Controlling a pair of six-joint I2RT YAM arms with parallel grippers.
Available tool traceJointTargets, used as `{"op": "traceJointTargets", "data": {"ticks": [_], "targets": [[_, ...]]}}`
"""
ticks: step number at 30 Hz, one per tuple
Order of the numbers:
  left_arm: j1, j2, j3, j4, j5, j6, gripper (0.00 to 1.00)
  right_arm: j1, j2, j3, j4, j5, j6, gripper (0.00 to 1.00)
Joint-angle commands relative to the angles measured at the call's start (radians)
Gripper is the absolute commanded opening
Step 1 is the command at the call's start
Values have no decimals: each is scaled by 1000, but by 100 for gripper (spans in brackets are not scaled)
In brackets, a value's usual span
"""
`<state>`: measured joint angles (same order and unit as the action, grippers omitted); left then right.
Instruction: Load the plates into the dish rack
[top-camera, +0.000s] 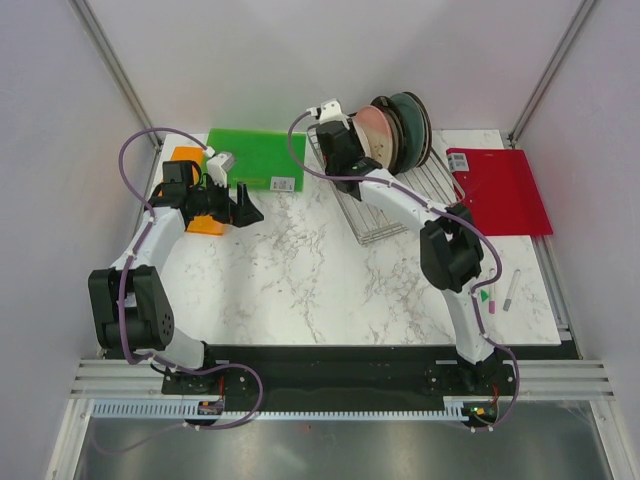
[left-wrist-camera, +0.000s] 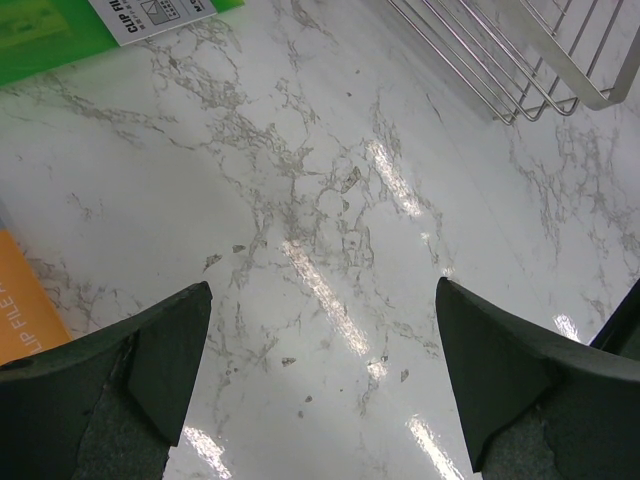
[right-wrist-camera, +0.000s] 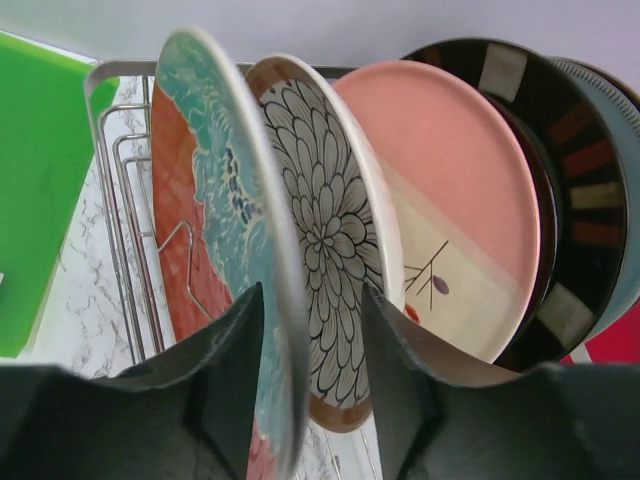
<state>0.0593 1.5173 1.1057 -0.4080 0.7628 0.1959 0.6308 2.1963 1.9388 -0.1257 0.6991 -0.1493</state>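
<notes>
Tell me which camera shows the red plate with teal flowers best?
The right wrist view: the red plate stands close up between the fingers of the right gripper. The top view shows it tiny, edge-on, in the dish rack. The left wrist view misses it.

At least six plates (right-wrist-camera: 440, 180), one rack (top-camera: 385, 215), three boards (top-camera: 250, 150)

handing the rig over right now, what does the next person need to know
Left gripper: open, empty, above the marble table.
Right gripper: open, straddling the red and teal plate at its rim, in the dish rack.
Done: petal plate, sprig plate and dark banded plate also stand racked; no plate shows on the table.
Left: probably only backing the right arm out.
</notes>
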Motion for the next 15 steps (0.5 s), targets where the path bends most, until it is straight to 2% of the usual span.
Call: {"op": "traceJointTargets", "data": {"ticks": [1,6,7,9,10,11,13,15], "targets": [[2,-14,2,41,35,-42,100,-6,-67,34,70,56,-24,54],[-1,-11,11,52,30,-52,100,-6,-124,32,80,54,-42,63],[-1,-22,16,52,-20,-53,100,-6,-139,32,89,53,-52,65],[-13,-40,40,57,-161,-65,100,-8,-183,25,116,51,-99,73],[-39,-54,54,60,-401,-65,100,-8,-199,19,170,57,-114,76],[-45,-57,81,61,-492,-61,100,-17,-217,2,201,59,-133,88],[-44,-54,115,81,-641,-43,100,-35,-251,2,260,83,-150,98],[-46,-40,160,86,-669,-1,100,-81,-260,40,253,96,-131,98]]}}
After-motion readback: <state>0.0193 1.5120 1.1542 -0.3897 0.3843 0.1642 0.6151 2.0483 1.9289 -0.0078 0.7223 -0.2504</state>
